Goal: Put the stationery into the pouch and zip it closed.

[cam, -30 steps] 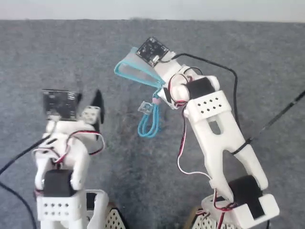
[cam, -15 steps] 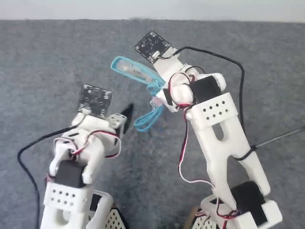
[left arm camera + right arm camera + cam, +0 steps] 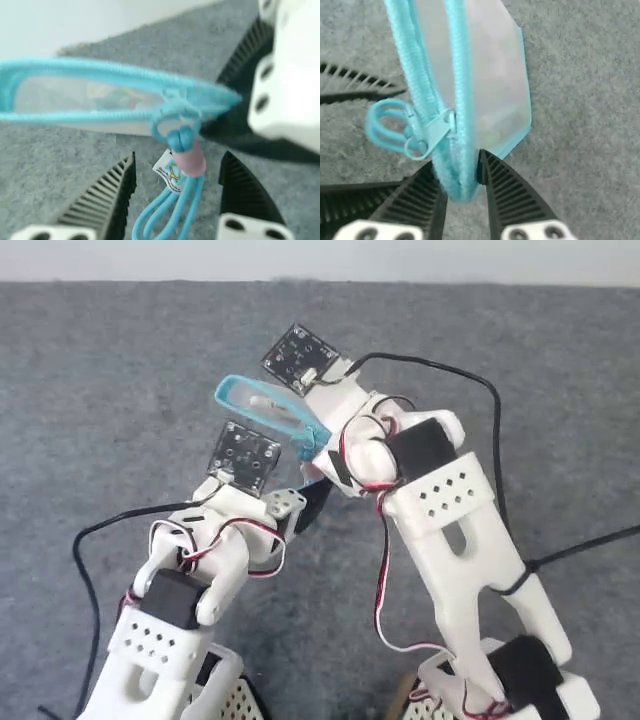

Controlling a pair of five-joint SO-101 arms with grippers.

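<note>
One end of the pouch [image 3: 262, 406] is pinched tight in my right gripper [image 3: 462, 192], above the table [image 3: 100, 370]; my left gripper [image 3: 177, 167] gapes wide, the cord [image 3: 167, 217] hanging between its fingers.

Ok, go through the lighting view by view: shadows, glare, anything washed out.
High view: even light on the grey mat, no hard shadows. Left wrist view: the pale background above the pouch is the brightest area, near washed out. Right wrist view: flat light; the pouch's clear wall looks milky, with no glare spot.
</note>
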